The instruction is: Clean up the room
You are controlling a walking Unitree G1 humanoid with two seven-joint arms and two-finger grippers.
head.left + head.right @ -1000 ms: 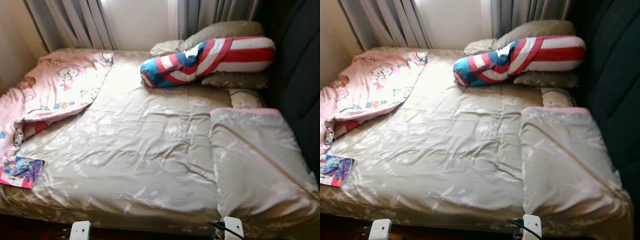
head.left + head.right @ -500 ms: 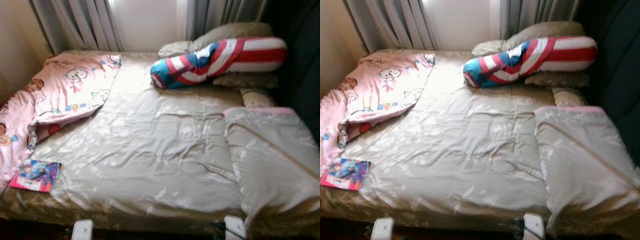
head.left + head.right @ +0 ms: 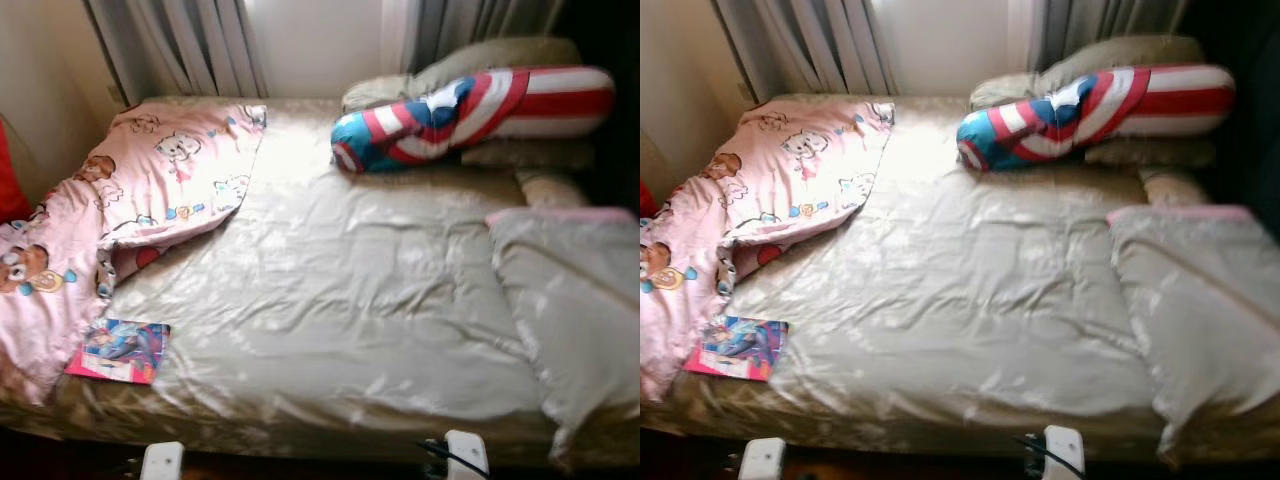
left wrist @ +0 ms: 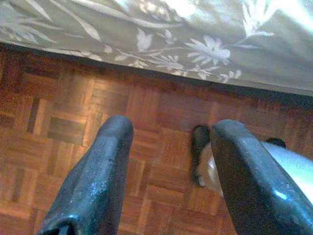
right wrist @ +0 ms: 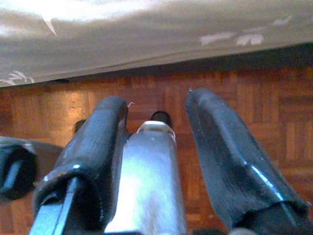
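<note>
- I saw the bed [image 3: 340,300] spread across most of the head-camera frame, its beige floral cover rumpled.
- A pink cartoon-print blanket [image 3: 130,200] lay bunched at the upper left and spilled over the left edge.
- A colourful book [image 3: 118,350] rested at the lower left, just beside the blanket's hem (cover art too blurred to read).
- A red, white and blue bolster [image 3: 470,115] lay at the upper right across beige pillows [image 3: 480,65].
- A folded beige quilt [image 3: 570,320] with pink trim sat at the right.
- Grey curtains [image 3: 190,45] hung along the top.
- The left gripper [image 4: 168,161] hung over the parquet floor [image 4: 58,122], its fingers parted and empty.
- The right gripper [image 5: 156,147] likewise hung spread, holding nothing.
</note>
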